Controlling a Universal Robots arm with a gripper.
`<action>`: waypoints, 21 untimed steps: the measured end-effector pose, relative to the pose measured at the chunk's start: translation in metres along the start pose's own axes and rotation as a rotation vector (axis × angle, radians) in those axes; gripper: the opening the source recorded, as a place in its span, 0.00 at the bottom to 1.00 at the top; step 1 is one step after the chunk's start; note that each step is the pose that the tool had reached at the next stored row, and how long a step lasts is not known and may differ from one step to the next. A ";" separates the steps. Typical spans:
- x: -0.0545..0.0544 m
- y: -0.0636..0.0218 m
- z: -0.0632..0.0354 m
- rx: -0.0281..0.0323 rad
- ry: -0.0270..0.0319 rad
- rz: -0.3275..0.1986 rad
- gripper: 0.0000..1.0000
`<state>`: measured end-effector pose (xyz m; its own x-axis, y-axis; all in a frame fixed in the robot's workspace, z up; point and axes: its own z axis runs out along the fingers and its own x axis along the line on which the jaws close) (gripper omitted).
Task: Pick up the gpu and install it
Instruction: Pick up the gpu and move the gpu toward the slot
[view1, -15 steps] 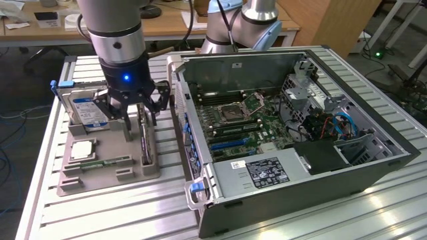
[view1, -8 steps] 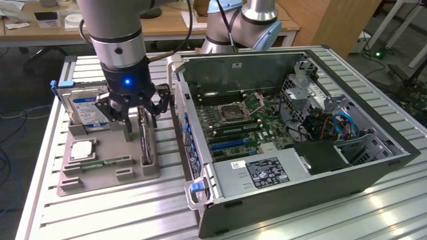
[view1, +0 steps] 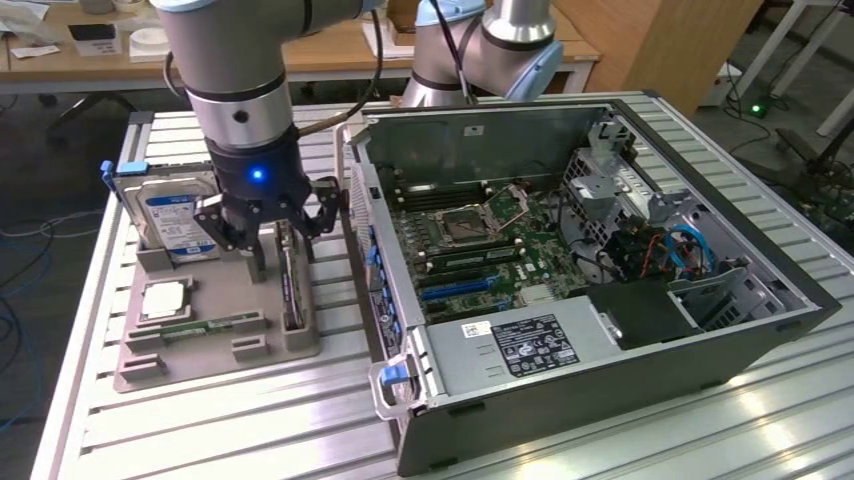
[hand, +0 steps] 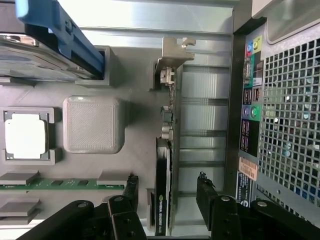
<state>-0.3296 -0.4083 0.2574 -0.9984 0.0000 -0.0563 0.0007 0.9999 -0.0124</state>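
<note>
1. Wrist view: my end effector (hand: 167, 192) stands wide, one finger on each side of the gpu (hand: 164, 165) and neither touching it. The card stands on edge in its tray (hand: 135, 75) slot, beside the case (hand: 290, 125).
2. The card looks nearer one finger, so that finger may push first and tilt it in the slot.
3. A shallow grip on so thin an edge could slip.
4. The case wall is close, and my outer finger could knock it.

Gripper (hand: 167, 181) spread wide astride the gpu (hand: 163, 200)
I see the gpu standing on edge in its slot of the grey holder (hand: 92, 125), a finger on each side with a gap showing; the computer case (hand: 280, 125) sits just beside, with the processor (hand: 25, 136) and memory stick (hand: 60, 184) in their recesses.
</note>
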 end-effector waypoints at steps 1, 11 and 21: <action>0.000 0.0008 0.0015 0.0000 0.0000 0.000 0.59; 0.002 0.0073 0.0138 0.0002 0.0000 0.000 0.59; 0.003 0.0059 0.0280 0.0002 0.0000 0.000 0.59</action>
<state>-0.3306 -0.4028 0.2292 -0.9984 -0.0001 -0.0563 0.0006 0.9999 -0.0126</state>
